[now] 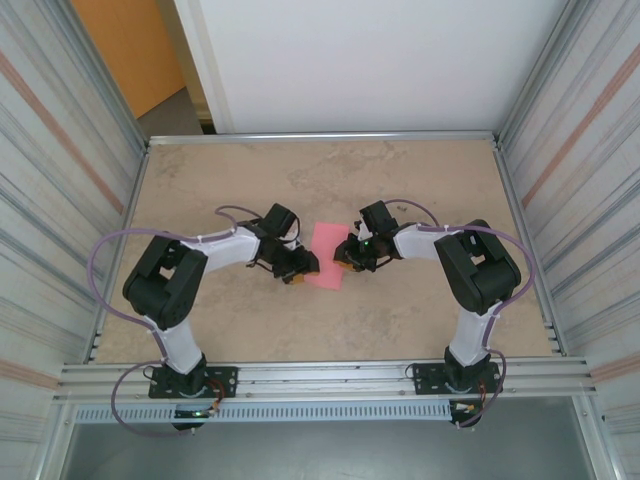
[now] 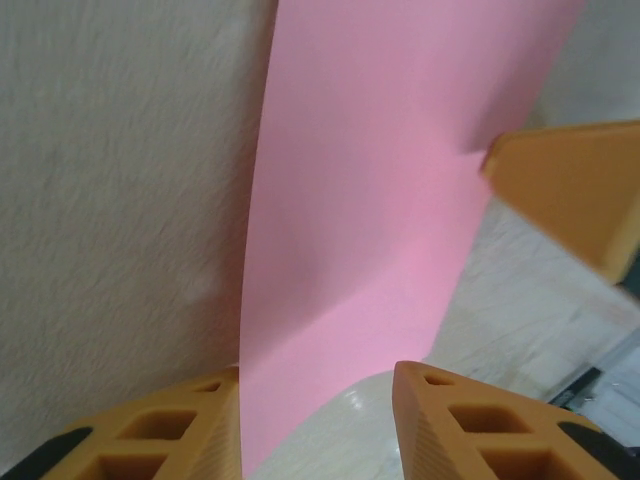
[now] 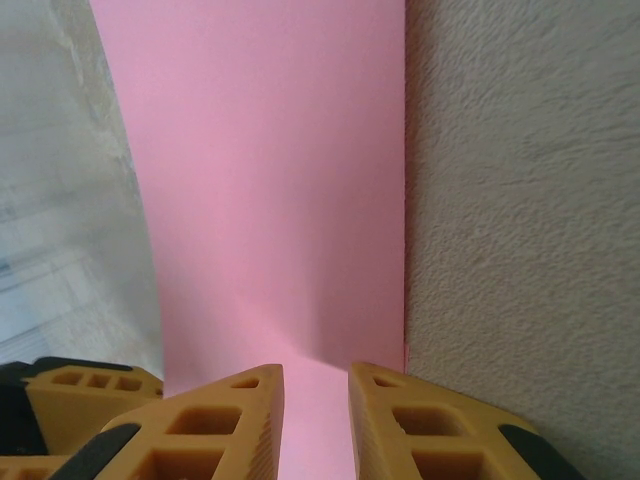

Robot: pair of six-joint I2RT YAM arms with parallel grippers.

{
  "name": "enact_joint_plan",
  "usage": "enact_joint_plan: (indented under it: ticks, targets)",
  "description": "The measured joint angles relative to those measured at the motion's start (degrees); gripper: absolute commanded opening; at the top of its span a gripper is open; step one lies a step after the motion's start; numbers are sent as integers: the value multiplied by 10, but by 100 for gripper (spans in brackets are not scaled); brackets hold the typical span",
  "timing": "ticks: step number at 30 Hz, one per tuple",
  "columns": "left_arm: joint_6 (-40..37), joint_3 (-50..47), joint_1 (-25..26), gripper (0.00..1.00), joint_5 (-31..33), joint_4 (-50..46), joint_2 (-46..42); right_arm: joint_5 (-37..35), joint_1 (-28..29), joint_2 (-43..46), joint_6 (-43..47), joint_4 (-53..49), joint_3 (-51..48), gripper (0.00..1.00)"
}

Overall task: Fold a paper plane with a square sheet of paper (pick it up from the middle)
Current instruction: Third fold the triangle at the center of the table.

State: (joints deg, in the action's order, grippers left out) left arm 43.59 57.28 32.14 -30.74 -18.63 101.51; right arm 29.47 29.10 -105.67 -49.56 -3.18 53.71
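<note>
The square sheet of paper (image 1: 326,248) is pink and lies mid-table between my two grippers. My left gripper (image 1: 300,268) is at its left edge and my right gripper (image 1: 347,258) at its right edge. In the left wrist view the sheet (image 2: 380,180) curves up off the table beside one finger, and the left gripper (image 2: 318,372) has its jaws apart with the sheet's edge between them. The right gripper (image 3: 316,368) straddles the sheet (image 3: 270,180) with a narrow gap, and a soft crease runs out from that gap. No paper plane shape is visible.
The beige table (image 1: 420,180) has ribbed metal walls (image 1: 60,150) on the left and right and a white panel behind. An aluminium rail (image 1: 320,378) carrying the arm bases runs along the near edge. The other arm's orange finger (image 2: 570,190) sits close across the sheet.
</note>
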Motion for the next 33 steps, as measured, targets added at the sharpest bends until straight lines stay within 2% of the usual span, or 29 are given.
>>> enact_joint_plan:
  ticks: [5,13,21,27,30,33]
  targets:
    - [2,2,-36,38,-47,37,4,0,0,0,0,0,0,25]
    - [-10,46,-57,29,-115,36,76,2,0,0,0,0,0,25]
    - [-40,75,-60,24,-130,16,90,2,0,0,0,2,0,27]
    - [-60,92,-63,13,-132,-2,106,2,0,2,3,2,0,30]
    - [-66,96,-65,6,-131,-9,111,2,0,5,7,2,0,34]
    - [-65,96,-65,4,-132,-9,111,-5,0,11,22,-4,2,42]
